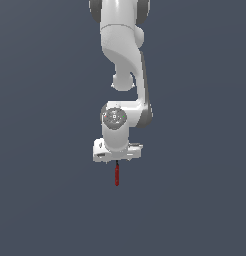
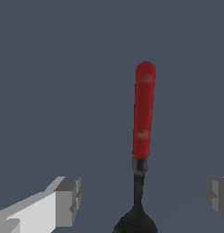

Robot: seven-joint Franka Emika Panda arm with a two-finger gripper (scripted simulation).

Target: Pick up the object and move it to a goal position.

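Claw [image 2: 141, 200] gapes wide astride the tool [image 2: 144, 111], gripping nothing; its black head is cropped.

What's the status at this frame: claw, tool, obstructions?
Claw open, fingers either side of the tool. Tool not gripped, lying below the claw. No obstruction visible.

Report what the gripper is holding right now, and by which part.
Nothing is held. The gripper is open, its fingers standing well clear on either side of the tool's black shaft, touching nothing.
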